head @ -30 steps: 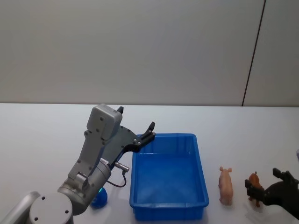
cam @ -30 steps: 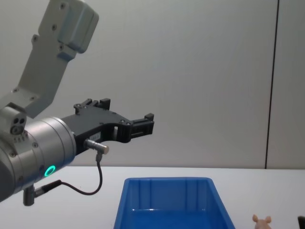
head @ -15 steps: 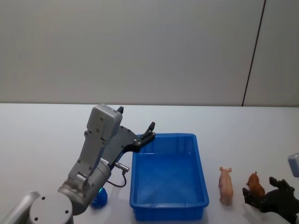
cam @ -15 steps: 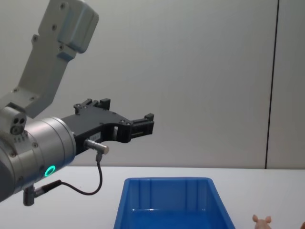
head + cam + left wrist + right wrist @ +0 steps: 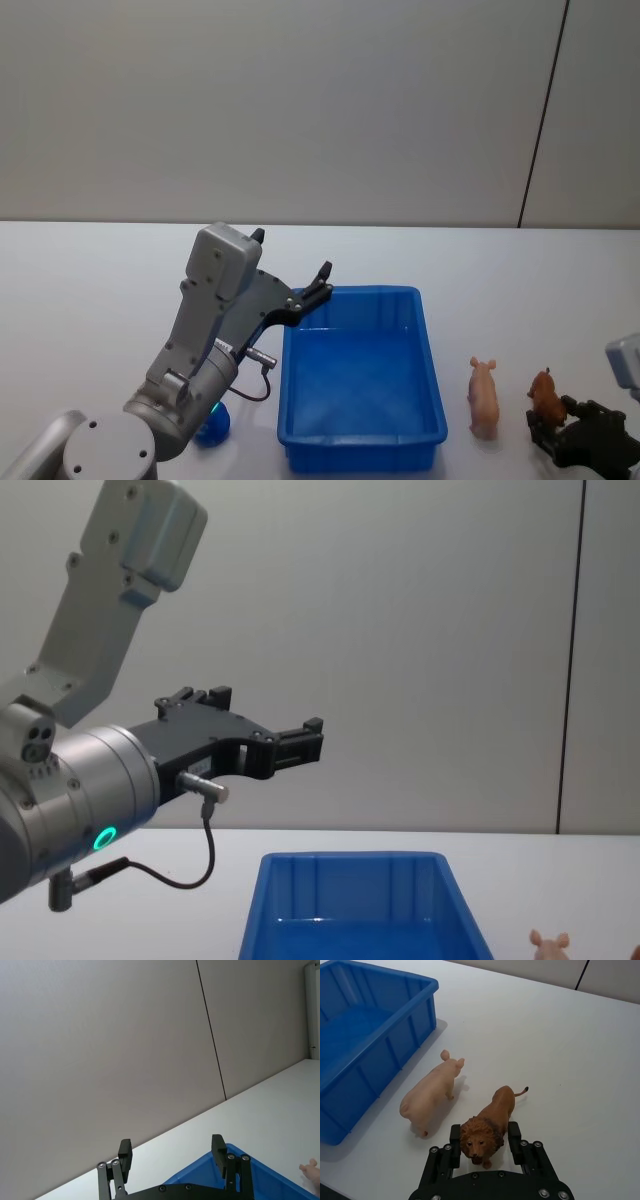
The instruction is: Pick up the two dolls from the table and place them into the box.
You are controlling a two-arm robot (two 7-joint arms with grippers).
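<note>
The brown lion doll [image 5: 492, 1112] stands on the white table [image 5: 580, 1060], and my right gripper [image 5: 484, 1130] is closing on its maned head, one finger on each side. In the head view the lion doll [image 5: 546, 393] and that right gripper [image 5: 560, 425] sit at the near right. A pale pink pig doll [image 5: 430, 1095] stands just beside the lion, between it and the blue box [image 5: 395, 1040]. The pig doll [image 5: 483, 398] is right of the box [image 5: 360, 292]. My left gripper [image 5: 292, 252] hovers open above the box's far left corner, holding nothing.
The box [image 5: 350, 858] has nothing inside. My left arm's grey housing [image 5: 215, 300] rises over the table left of the box. The table [image 5: 100, 290] runs wide to the left and behind, ending at a plain wall.
My right gripper moved down and its fingers closed in around the lion's head. The lion stays on the table. The left arm has not moved.
</note>
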